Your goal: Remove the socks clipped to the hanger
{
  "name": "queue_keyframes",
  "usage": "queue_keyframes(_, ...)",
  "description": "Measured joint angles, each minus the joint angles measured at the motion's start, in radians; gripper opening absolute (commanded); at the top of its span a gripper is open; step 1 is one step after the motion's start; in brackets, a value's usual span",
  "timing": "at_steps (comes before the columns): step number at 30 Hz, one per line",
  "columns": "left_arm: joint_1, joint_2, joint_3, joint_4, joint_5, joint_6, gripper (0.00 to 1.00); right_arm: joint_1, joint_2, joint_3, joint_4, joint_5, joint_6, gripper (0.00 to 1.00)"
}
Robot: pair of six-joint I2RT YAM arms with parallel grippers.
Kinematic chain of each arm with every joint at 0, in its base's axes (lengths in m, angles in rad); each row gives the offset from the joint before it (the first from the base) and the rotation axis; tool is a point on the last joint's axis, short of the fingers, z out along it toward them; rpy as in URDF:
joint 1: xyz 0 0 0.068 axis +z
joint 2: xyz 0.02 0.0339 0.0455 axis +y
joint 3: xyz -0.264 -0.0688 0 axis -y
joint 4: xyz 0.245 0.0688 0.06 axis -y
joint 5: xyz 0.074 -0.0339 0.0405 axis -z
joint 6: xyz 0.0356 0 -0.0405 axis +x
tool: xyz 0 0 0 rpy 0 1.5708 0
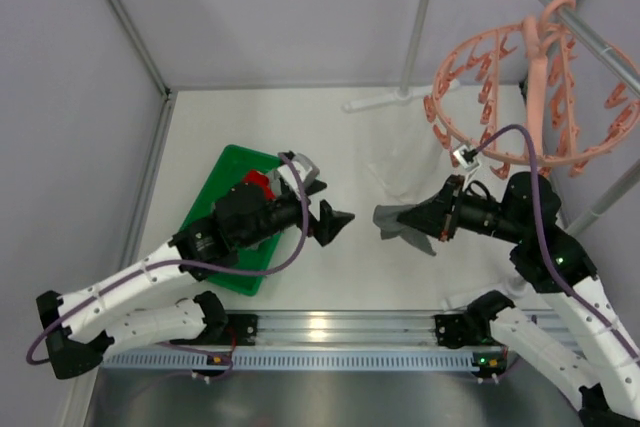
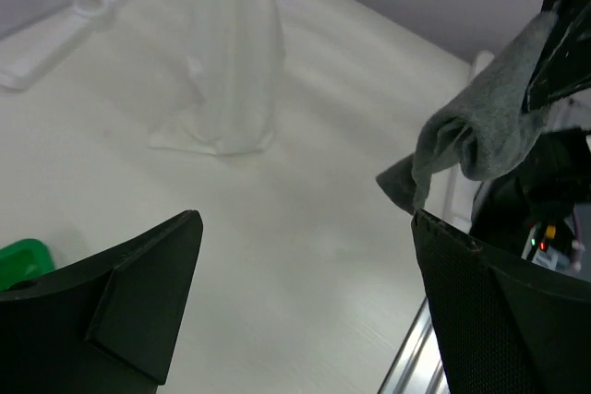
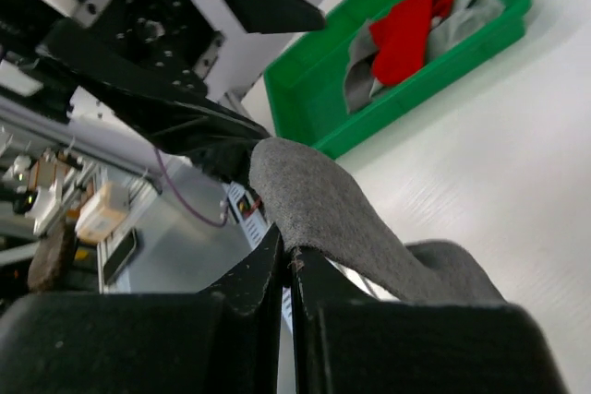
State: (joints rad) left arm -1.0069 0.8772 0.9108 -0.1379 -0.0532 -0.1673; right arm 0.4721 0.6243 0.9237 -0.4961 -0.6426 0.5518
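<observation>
1. Grey and limp, the held sock (image 1: 397,222) dangles from the right gripper (image 1: 420,215), whose fingers are pressed together on a fold of it. In the right wrist view the fabric (image 3: 351,219) bulges out from between the two closed tips.
2. It is off the hanger (image 1: 540,97), above the table (image 1: 300,117) near the front middle, between the two grippers.
3. Pointing at it from the left, the left gripper (image 1: 335,225) is spread wide with nothing between its fingers. It is near the held sock but not touching it. In the left wrist view the sock (image 2: 485,131) hangs just above one of the dark fingers (image 2: 499,320), and bare table shows in the gap.
4. Salmon-pink and round, the hanger hangs from a metal bar (image 1: 600,42) at the far right, above and behind the right arm. Its clips (image 1: 487,97) dangle around the ring.
5. Well apart on the left lies the green tray (image 1: 225,169), partly under the left arm. It holds a red sock (image 1: 260,182) and grey socks; the right wrist view shows the red sock (image 3: 406,29) lying over the grey socks (image 3: 466,16) inside the tray's wall (image 3: 416,108).
</observation>
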Motion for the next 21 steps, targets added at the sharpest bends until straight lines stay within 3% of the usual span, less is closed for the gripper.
queue_keyframes(9,0.000,-0.035,-0.122,0.096,0.305,0.057,0.98,0.343,0.078,-0.027,0.058,0.216,0.024,0.00)
queue_keyframes(14,0.000,-0.112,-0.122,0.151,0.462,0.060,0.98,0.392,0.113,-0.027,0.066,0.284,0.025,0.00)
queue_keyframes(21,0.000,-0.077,-0.126,0.176,0.586,0.056,0.98,0.449,0.137,-0.027,0.117,0.327,0.026,0.00)
